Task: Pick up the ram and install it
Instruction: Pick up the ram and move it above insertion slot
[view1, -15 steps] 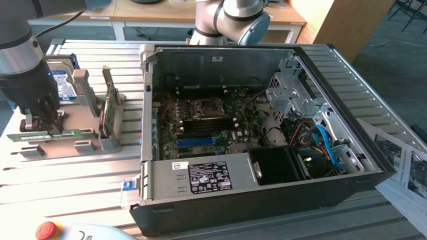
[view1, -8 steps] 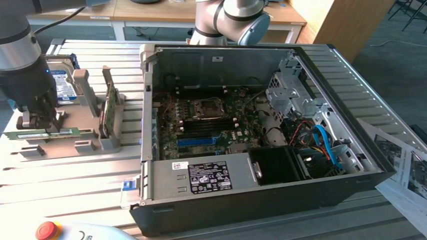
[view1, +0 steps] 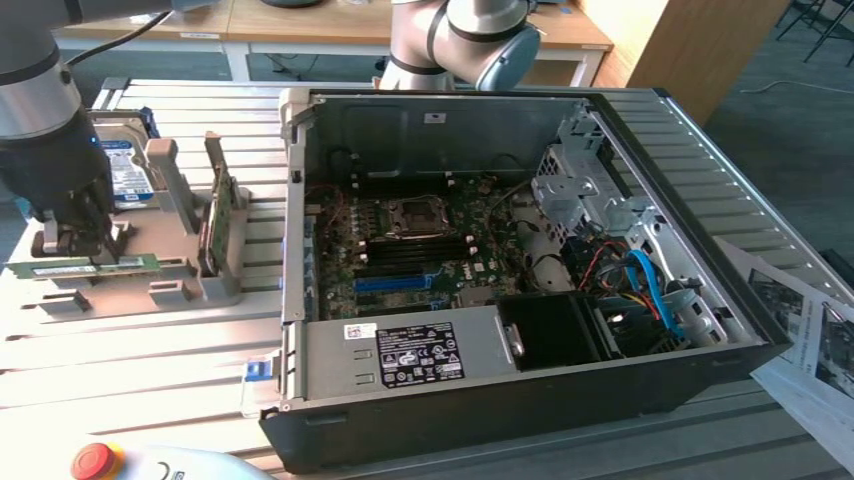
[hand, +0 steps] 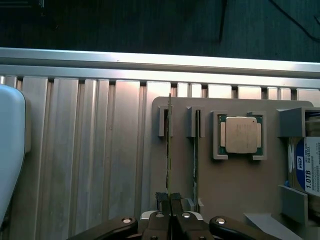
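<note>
Ram (view1: 87, 267), at the exterior view's left: held on edge above the gray holder's (hand: 235, 185) slot, so both flat faces are exposed for my gripper (hand: 170, 199), whose jaws pinch them.

- I see bright light glaring off the slatted table (view1: 134, 350) in the exterior view.
- The open computer case (view1: 534, 410) interior sits darker.
- My wrist view runs dim.

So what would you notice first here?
The big open computer case sits in the middle, its insides showing. At the exterior view's left, the end effector is pinched shut on the thin green ram held above a grey holder.
</note>
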